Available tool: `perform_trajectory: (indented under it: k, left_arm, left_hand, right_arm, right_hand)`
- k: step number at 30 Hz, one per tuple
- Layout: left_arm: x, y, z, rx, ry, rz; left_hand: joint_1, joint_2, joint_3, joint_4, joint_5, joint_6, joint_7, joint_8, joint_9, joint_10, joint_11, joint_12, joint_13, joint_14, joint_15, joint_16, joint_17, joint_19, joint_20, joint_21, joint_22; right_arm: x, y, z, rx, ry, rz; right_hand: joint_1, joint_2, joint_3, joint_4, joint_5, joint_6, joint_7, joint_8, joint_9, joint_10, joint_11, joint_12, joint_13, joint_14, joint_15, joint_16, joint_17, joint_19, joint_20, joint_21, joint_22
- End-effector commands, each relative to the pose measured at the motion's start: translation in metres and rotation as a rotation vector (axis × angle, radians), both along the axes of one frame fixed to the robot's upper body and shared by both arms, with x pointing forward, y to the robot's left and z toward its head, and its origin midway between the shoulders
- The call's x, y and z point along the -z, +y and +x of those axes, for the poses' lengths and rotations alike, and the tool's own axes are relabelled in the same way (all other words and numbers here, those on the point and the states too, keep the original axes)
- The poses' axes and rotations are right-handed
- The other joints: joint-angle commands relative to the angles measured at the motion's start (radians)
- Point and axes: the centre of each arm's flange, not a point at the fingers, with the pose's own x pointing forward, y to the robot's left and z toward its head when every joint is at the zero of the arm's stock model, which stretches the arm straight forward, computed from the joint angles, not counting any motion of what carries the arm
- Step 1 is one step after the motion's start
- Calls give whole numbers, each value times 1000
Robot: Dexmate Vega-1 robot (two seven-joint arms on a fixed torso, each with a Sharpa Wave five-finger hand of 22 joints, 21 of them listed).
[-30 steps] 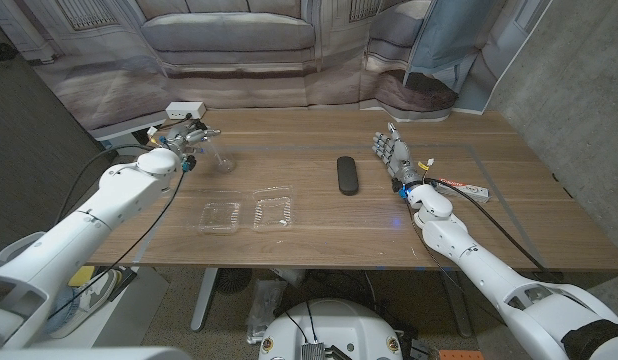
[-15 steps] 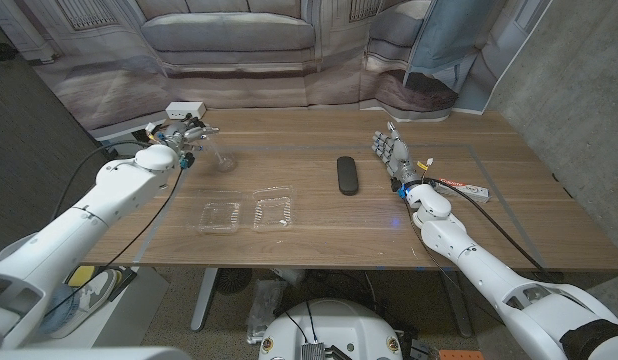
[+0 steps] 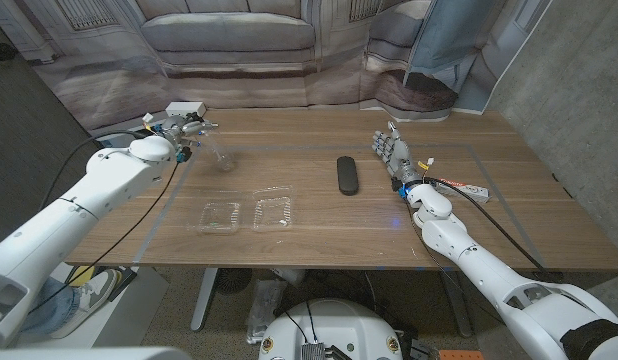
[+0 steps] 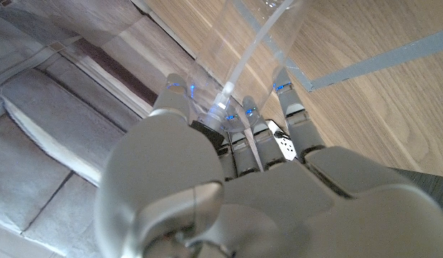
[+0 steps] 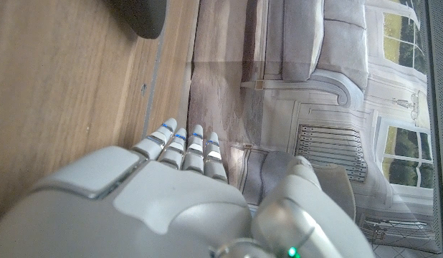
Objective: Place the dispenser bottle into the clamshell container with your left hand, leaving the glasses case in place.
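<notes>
My left hand (image 3: 185,133) is at the table's far left and grips the clear dispenser bottle (image 3: 221,158), which tilts out toward the middle just above the wood. In the left wrist view the fingers (image 4: 243,132) wrap the see-through bottle (image 4: 254,39), with its dip tube showing inside. The open clear clamshell container (image 3: 249,214) lies near the front edge, in front of and to the right of that hand. The black glasses case (image 3: 347,175) lies at mid-table, and its end (image 5: 139,14) shows in the right wrist view. My right hand (image 3: 391,156) stands upright beside the case, fingers apart, holding nothing.
A white and red box lies on the table (image 3: 289,140) by my right forearm. A printed backdrop with a sofa (image 3: 229,40) hangs behind the table's far edge.
My left arm has swung a little outward, and the hand with the bottle has risen slightly and moved back. The right hand, case and clamshell stay put.
</notes>
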Motion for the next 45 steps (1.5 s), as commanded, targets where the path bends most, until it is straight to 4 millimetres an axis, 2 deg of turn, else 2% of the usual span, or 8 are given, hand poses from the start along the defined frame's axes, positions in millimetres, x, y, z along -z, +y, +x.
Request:
perform_trajectory:
  k: [1, 14, 19, 32, 45]
  left_arm:
    - [-5, -1, -17, -7, 15, 27]
    - [-4, 3, -22, 1, 11, 35]
    - [-7, 4, -23, 58, -16, 31]
    - [-20, -13, -29, 114, -28, 114]
    - [-14, -27, -46, 157, -56, 175]
  left_hand:
    - [77, 68, 8, 10, 6, 7, 1, -6, 2, 12, -2, -3, 6, 15, -21, -1, 1, 14, -7, 3, 1]
    - [73, 66, 7, 14, 5, 11, 2, -8, 2, 15, -6, -7, 7, 18, -20, -5, 1, 15, -7, 1, 2]
    - [73, 66, 8, 15, 5, 10, 3, -10, 2, 13, -4, -9, 7, 17, -19, -7, 1, 13, -6, -1, 2]
    - [72, 65, 8, 17, 5, 12, 1, -13, 3, 19, -1, -11, 8, 20, -18, -10, 1, 10, -9, -4, 2]
    - [71, 64, 9, 19, 4, 20, 2, -13, 3, 28, -2, -11, 9, 30, -21, -10, 2, 6, -13, -8, 3]
  right_arm:
    - [0, 0, -1, -7, 1, -7]
    - [-1, 0, -4, -1, -4, 1]
    - [0, -1, -7, 8, -9, 8]
    - [3, -7, -12, 25, -11, 25]
    - [4, -5, -13, 21, -19, 18]
  right_hand:
    - [1, 10, -5, 1, -1, 8, -2, -1, 5, 8, 1, -5, 6, 4, 3, -5, 4, 10, -16, 0, 6]
    - [2, 11, -5, 1, -1, 8, -2, -1, 5, 9, 0, -5, 6, 4, 2, -5, 4, 9, -15, 0, 6]
    - [2, 12, -6, 1, -1, 8, -1, -1, 5, 9, 0, -5, 6, 5, 2, -5, 4, 9, -16, 0, 6]
    - [2, 12, -7, 0, -1, 8, -1, -1, 5, 9, -1, -5, 6, 4, 2, -6, 4, 10, -16, 0, 6]
    - [2, 13, -8, 0, -1, 8, -1, -1, 5, 9, 0, -5, 6, 3, -1, -6, 4, 9, -17, -1, 6]
